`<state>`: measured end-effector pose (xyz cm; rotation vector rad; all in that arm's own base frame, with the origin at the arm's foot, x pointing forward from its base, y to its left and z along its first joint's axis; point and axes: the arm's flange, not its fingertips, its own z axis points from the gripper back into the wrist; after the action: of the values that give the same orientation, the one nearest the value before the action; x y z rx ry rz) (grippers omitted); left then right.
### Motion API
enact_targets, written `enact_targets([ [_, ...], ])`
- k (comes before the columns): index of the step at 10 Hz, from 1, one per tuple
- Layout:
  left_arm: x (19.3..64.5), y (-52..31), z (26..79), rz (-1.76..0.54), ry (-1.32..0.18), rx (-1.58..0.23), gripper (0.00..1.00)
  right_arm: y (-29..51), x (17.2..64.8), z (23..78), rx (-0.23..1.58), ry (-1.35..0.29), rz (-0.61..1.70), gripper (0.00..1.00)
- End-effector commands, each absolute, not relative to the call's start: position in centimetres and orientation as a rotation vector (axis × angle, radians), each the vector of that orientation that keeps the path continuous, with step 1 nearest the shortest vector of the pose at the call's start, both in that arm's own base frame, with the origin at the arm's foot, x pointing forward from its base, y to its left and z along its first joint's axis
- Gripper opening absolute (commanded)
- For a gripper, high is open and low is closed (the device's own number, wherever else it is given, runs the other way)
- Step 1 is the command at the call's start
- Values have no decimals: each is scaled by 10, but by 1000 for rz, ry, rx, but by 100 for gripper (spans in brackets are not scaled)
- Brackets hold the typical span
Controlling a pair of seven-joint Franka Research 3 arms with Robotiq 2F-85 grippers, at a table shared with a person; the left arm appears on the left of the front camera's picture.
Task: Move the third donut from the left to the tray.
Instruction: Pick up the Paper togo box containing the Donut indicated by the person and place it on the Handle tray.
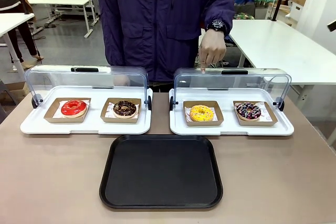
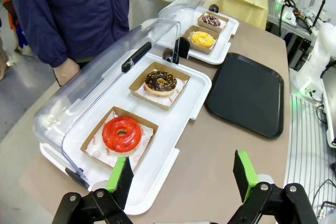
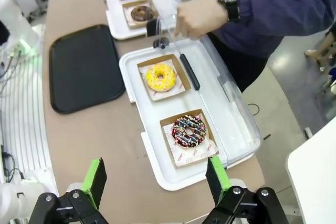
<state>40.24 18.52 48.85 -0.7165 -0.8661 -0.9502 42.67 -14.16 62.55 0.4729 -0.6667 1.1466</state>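
The third donut from the left [image 1: 201, 113] [image 2: 202, 39] [image 3: 160, 76] has yellow icing and sits in a brown cardboard square on the right white tray. The black tray [image 1: 161, 171] [image 2: 247, 92] [image 3: 82, 67] lies on the table in front of both white trays. A person's hand [image 1: 212, 51] [image 3: 198, 18] points a finger down at the raised clear lid behind the yellow donut. My left gripper [image 2: 181, 173] hovers open off to the left of the left white tray. Over the right end of the table, my right gripper [image 3: 156, 179] is open too.
The left white tray [image 1: 86, 125] holds a red donut [image 1: 74, 108] and a chocolate donut [image 1: 125, 108]. A dark drizzled donut [image 1: 248, 110] sits right of the yellow one. Both clear lids [image 1: 86, 78] stand raised. The person stands at the far side.
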Motion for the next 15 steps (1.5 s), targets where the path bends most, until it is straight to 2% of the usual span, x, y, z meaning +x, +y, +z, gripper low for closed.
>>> enact_targets([
  [1,401,185,490,-961,-868,-719,100,-143,425,626,484,-671,1132,100],
  [3,401,185,490,-961,-868,-719,100,-146,425,625,470,-668,1136,100],
  [5,401,185,490,-961,-868,-719,100,-82,449,580,463,-597,1167,100],
  [9,401,185,490,-961,-868,-719,100,16,451,513,350,-512,1231,100],
  [15,401,185,490,-961,-868,-719,100,125,498,457,179,-240,1402,100],
])
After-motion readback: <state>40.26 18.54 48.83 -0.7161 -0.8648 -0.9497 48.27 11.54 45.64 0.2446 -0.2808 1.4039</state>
